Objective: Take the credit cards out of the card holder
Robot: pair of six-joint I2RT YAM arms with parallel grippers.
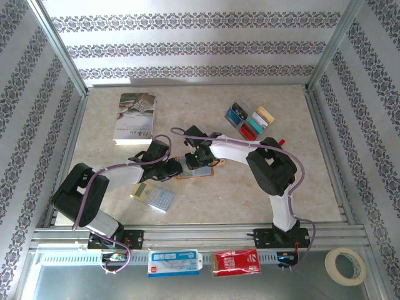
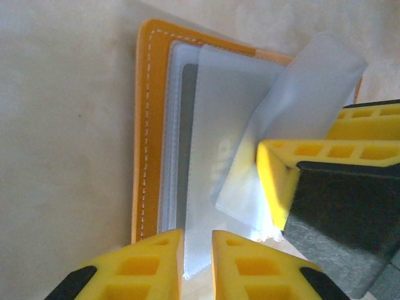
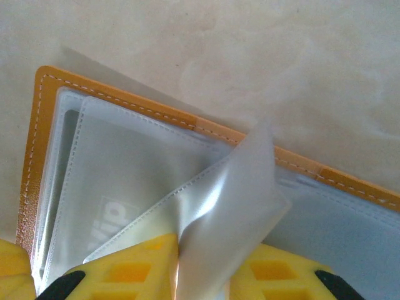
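Page-turning step: card holder lies open at centre of table. Left gripper is part open at flat sleeve's edge; right gripper is part open around raised sleeve. Credit cards lie far right. Next move: check sleeves for remaining cards.

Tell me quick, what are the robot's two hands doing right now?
Left fingers: part open at the edge of a clear sleeve of the wallet.
Right fingers: part open around another, curled sleeve.

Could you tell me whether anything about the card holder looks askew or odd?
Yes: one clear sleeve of the card holder is bent up and twisted, standing between the right gripper's part-open fingers, while the other sleeves lie flat.
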